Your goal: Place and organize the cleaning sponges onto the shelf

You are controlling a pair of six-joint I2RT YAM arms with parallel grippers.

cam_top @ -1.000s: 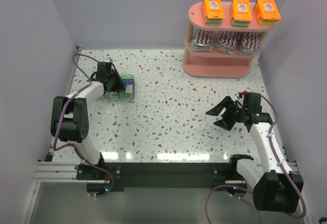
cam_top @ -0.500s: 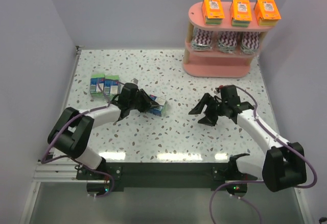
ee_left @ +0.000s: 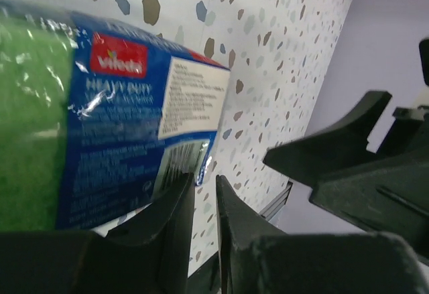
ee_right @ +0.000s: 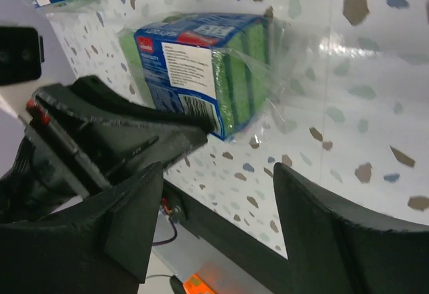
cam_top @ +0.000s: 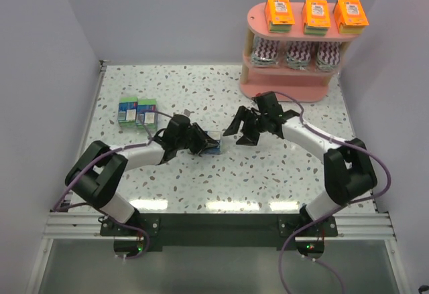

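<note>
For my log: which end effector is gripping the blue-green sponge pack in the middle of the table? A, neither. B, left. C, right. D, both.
B: the left end effector is shut on the blue-green sponge pack at its wrapper edge, while the right end effector is wide open, short of it.

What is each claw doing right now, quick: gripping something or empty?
Left gripper: closed, pinching the wrap edge of the blue-green Vileda sponge pack.
Right gripper: open, holding nothing.
</note>
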